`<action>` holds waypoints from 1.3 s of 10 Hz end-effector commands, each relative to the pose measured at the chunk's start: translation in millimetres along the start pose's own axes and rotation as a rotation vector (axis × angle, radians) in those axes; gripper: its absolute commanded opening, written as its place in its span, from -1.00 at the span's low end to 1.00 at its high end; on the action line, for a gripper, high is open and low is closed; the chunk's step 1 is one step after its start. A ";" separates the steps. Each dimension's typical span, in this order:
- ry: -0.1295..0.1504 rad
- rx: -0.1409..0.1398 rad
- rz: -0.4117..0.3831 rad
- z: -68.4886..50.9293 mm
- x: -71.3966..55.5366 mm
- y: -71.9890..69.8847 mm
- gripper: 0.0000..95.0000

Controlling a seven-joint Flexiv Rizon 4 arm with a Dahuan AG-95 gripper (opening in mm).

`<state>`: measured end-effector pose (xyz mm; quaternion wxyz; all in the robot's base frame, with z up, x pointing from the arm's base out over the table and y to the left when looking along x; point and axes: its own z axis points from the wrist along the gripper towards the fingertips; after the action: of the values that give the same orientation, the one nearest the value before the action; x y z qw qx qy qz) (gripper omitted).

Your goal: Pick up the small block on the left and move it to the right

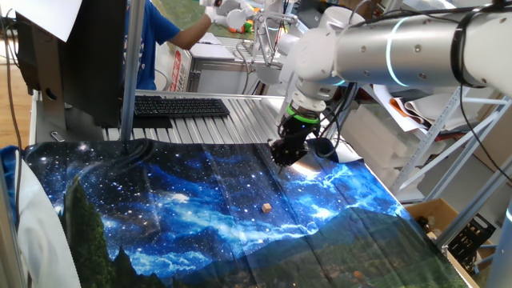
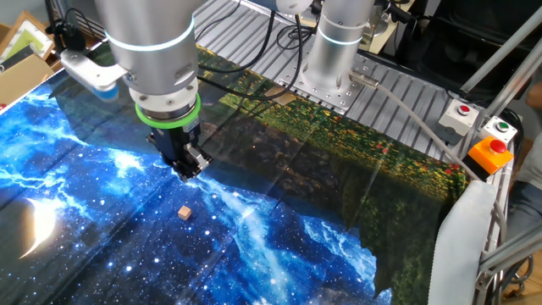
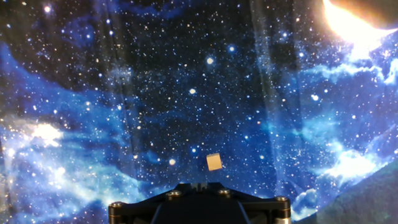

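Observation:
The small block is a tiny tan cube (image 1: 266, 208) lying alone on the galaxy-print cloth (image 1: 184, 216). It also shows in the other fixed view (image 2: 184, 213) and in the hand view (image 3: 214, 162), just beyond the hand's dark body. My gripper (image 1: 284, 154) hangs above the cloth, behind the block and apart from it. In the other fixed view the gripper (image 2: 190, 168) is up and slightly right of the block. Its fingers look pressed together with nothing between them.
A black keyboard (image 1: 180, 106) lies on the metal table behind the cloth. A person in blue (image 1: 156, 32) stands at the back. A button box with red, green and orange buttons (image 2: 483, 140) sits at the table edge, near the arm's base (image 2: 326, 80).

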<state>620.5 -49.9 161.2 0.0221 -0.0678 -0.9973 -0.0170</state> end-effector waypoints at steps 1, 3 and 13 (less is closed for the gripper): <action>-0.044 0.014 0.008 0.6 0.7 -0.6 -1.00; -0.042 0.020 0.002 0.8 0.5 -0.7 -1.00; -0.053 0.050 0.032 53.9 -8.1 -6.3 -1.00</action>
<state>626.1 -55.3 105.0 -0.0031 -0.0850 -0.9963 0.0113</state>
